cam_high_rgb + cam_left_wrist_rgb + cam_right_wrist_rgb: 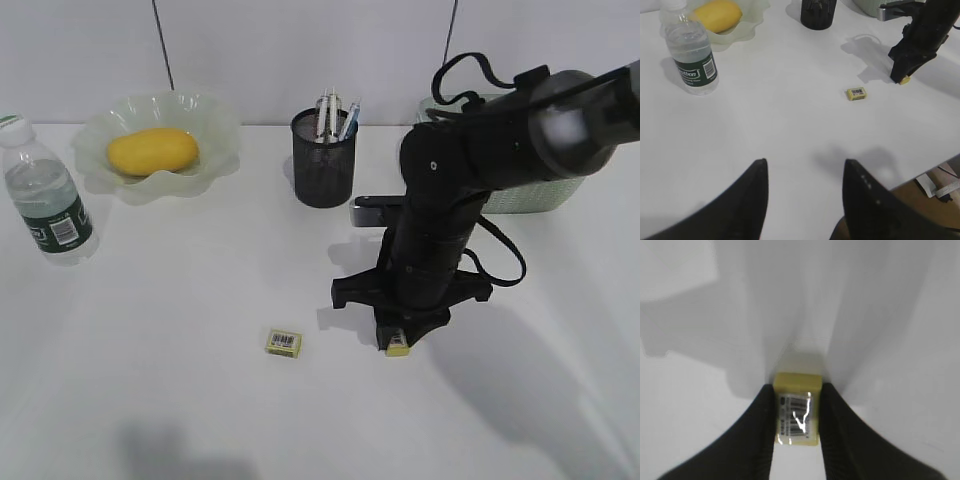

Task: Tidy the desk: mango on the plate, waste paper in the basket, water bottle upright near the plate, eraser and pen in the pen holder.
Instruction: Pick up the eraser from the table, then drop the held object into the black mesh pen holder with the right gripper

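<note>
The eraser (796, 415) lies on the bench (180, 400) right of centre, directly under the right gripper (796, 435). The wrist view shows both fingers pressed against its long sides, so the gripper has closed on it, barcode label facing up. It sits low and pinched across the narrow width, which I judge is the surest hold for lifting it to the pen holder (324, 160). Whether it has left the bench I cannot tell.

A second eraser (285, 342) lies free just to the left, apart from the arm, presumably next in line. The holder stands behind both, with pens (335, 115) already upright in it.

The mango (152, 150) rests in the plate (215, 120) at the far left, and the bottle (45, 195) stands upright just beside the plate, so those parts look done.

The left gripper (805, 195) hangs above bare bench near the front edge, jaws about half apart and holding nothing, kept clear of the working arm.

The basket (545, 195) is mostly hidden behind the right arm; its contents cannot be seen, and no waste paper shows anywhere. In the exterior view only a yellow corner of the gripped eraser shows.
</note>
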Controlling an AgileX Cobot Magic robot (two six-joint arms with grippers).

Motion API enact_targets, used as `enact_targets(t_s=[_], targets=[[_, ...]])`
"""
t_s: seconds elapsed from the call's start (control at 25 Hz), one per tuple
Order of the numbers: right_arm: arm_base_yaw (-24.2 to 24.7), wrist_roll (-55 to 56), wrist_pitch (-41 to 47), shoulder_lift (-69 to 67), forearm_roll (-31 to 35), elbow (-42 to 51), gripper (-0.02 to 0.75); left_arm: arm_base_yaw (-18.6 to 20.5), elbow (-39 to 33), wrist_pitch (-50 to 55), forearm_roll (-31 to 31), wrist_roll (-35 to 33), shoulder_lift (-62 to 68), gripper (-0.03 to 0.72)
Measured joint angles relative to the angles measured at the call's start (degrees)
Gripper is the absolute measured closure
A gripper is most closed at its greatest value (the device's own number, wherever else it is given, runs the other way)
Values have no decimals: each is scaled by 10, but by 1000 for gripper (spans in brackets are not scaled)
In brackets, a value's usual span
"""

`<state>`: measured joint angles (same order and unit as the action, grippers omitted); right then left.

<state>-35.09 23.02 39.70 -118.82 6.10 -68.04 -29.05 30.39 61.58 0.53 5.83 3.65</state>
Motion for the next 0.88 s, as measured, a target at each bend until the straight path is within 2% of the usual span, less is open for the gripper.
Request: enact_targets(t_s=[0.32,0.6,0.88], targets=[[0,-62,60,41,0,-41,516,0,0,0,0,0,0,316],[0,-94,118,72,-24,-222,516,0,0,0,0,0,0,316],[0,-96,139,38,-98,-403,516,0,0,0,0,0,0,316]])
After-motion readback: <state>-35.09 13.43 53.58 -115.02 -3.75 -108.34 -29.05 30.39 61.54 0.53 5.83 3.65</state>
